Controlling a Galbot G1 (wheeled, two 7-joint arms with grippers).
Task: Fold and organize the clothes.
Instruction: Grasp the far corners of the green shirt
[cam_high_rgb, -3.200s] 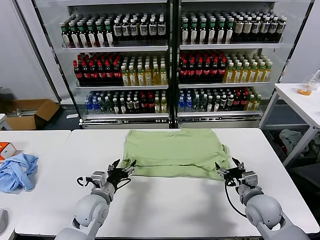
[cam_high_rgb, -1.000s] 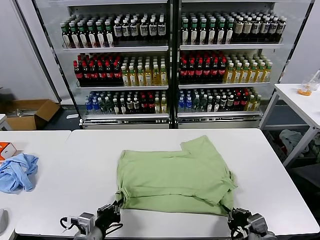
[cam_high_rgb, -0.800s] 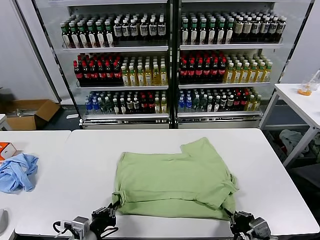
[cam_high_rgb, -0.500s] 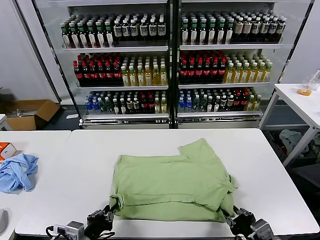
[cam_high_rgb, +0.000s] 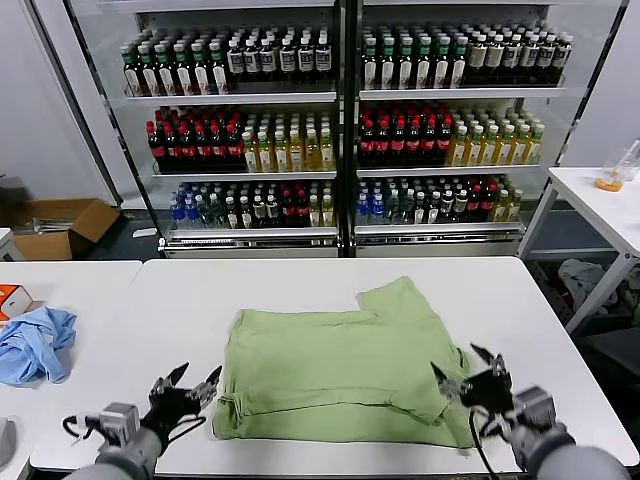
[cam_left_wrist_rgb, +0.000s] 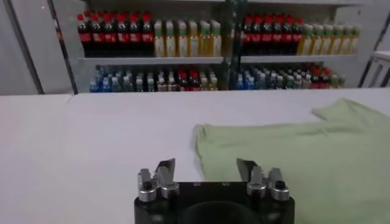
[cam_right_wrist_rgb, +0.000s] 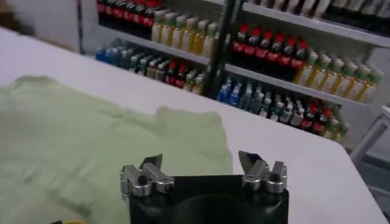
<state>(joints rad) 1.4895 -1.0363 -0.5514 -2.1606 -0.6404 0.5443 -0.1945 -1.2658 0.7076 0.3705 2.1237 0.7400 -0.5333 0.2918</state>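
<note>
The shirt (cam_high_rgb: 340, 370) is folded over on the worktop (cam_high_rgb: 560, 340). The left claw (cam_high_rgb: 185, 392) and right claw (cam_high_rgb: 468, 375) are held open and empty beside its near corners

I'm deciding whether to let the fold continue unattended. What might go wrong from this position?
1. The polo shirt lies close to the near edge of the table; another pull could drag its hem over.
2. Both grippers are open and off the fabric, left gripper and right gripper, so regrasping may catch only one layer.
3. One sleeve sticks out askew at the far side, so the fold may come out uneven.
</note>
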